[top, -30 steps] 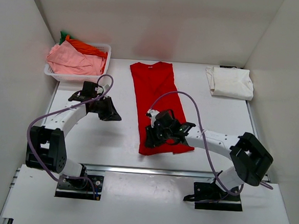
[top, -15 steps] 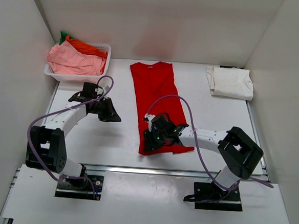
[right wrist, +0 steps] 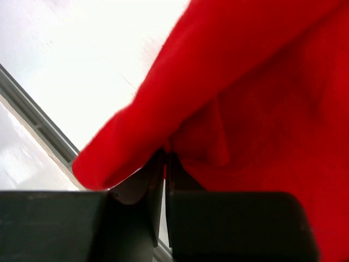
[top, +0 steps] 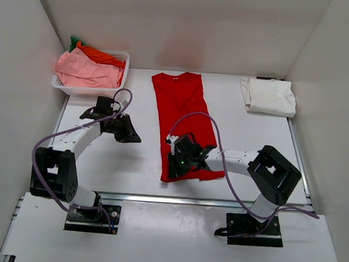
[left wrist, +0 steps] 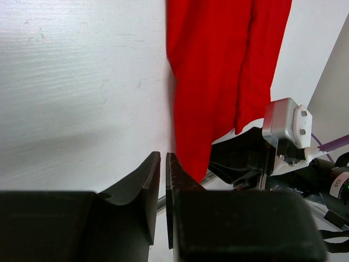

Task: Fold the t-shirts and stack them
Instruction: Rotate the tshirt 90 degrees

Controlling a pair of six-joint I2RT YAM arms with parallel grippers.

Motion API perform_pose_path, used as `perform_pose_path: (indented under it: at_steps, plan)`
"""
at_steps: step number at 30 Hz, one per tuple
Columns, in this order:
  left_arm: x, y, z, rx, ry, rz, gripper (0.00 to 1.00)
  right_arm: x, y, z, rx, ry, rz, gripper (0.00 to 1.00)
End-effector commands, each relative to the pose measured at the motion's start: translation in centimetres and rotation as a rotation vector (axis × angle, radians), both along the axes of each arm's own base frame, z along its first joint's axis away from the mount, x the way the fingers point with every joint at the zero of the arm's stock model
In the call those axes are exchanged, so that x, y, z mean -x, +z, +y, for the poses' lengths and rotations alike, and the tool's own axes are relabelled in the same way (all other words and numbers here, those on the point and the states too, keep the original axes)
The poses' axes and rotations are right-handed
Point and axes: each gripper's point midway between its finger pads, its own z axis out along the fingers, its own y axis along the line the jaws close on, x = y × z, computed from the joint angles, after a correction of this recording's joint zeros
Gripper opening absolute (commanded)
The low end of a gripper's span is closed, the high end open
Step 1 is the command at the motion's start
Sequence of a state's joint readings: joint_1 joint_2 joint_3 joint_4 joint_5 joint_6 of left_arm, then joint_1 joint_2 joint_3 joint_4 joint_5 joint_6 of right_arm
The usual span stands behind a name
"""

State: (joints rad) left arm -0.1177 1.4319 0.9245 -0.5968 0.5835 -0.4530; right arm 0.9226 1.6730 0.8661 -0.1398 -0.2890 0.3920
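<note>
Right tool (top: 173, 167) now pinching red t-shirt (top: 182, 107)

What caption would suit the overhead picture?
Right gripper pinches the red t-shirt near its hem while the left gripper waits beside it.

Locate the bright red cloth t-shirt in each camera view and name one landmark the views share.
Top external: the bright red cloth t-shirt lies lengthwise mid-table, collar toward the back wall.
Left wrist: upper centre to right, running down toward the right gripper.
Right wrist: fills most of the picture, its edge pinched in that gripper's shut jaws.
Shared landmark: the shirt's near hem, where the right gripper holds it.
</note>
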Motion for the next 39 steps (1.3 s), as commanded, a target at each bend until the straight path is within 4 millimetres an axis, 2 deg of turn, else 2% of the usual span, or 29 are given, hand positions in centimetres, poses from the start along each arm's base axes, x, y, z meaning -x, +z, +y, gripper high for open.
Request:
perform_pose_path:
  at_steps: [1, 3, 12, 14, 20, 23, 26, 28, 33, 35, 36, 39]
  plan:
    - [-0.3, 0.6, 0.1, 0.004, -0.009, -0.039, 0.21, -0.5, 0.5, 0.8, -0.016, 0.000, -0.023, 0.00]
    - [-0.3, 0.6, 0.1, 0.003, -0.010, -0.037, 0.22, -0.6, 1.0, 0.6, -0.014, -0.010, -0.024, 0.00]
    - [0.0, 0.6, -0.4, 0.012, -0.021, -0.028, 0.21, -2.3, 7.7, 0.1, -0.108, -0.062, -0.129, 0.00]
    - [-0.4, 0.8, -0.1, 0.010, -0.008, -0.040, 0.21, -2.6, 8.3, -0.5, -0.121, -0.087, -0.140, 0.00]
    - [-0.1, 0.9, -0.4, 0.012, -0.019, -0.034, 0.21, -2.7, 8.0, -1.3, -0.119, -0.117, -0.137, 0.00]
    - [-0.2, 0.9, -0.2, 0.006, -0.012, -0.036, 0.20, -2.6, 8.6, -1.4, -0.131, -0.129, -0.149, 0.00]
    - [-0.1, 0.8, -0.2, 0.004, -0.019, -0.038, 0.21, -2.8, 8.7, -2.9, -0.122, -0.191, -0.134, 0.00]
    - [-0.1, 0.8, -0.2, 0.008, -0.015, -0.034, 0.21, -2.7, 9.4, -4.1, -0.139, -0.236, -0.131, 0.00]
    - [0.0, 0.6, -0.7, 0.008, -0.023, -0.031, 0.21, -1.7, 8.2, -7.5, -0.152, -0.347, -0.056, 0.00]
    - [-0.1, 0.7, -1.0, 0.015, -0.028, -0.030, 0.21, -1.3, 8.4, -8.3, -0.169, -0.366, -0.053, 0.00]
    - [0.0, 0.4, -1.0, 0.005, -0.029, -0.025, 0.20, -1.0, 7.6, -8.8, -0.158, -0.376, -0.038, 0.01]
    - [-0.2, 0.6, -1.3, 0.009, -0.026, -0.029, 0.21, -0.7, 7.1, -10.3, -0.165, -0.431, -0.015, 0.00]
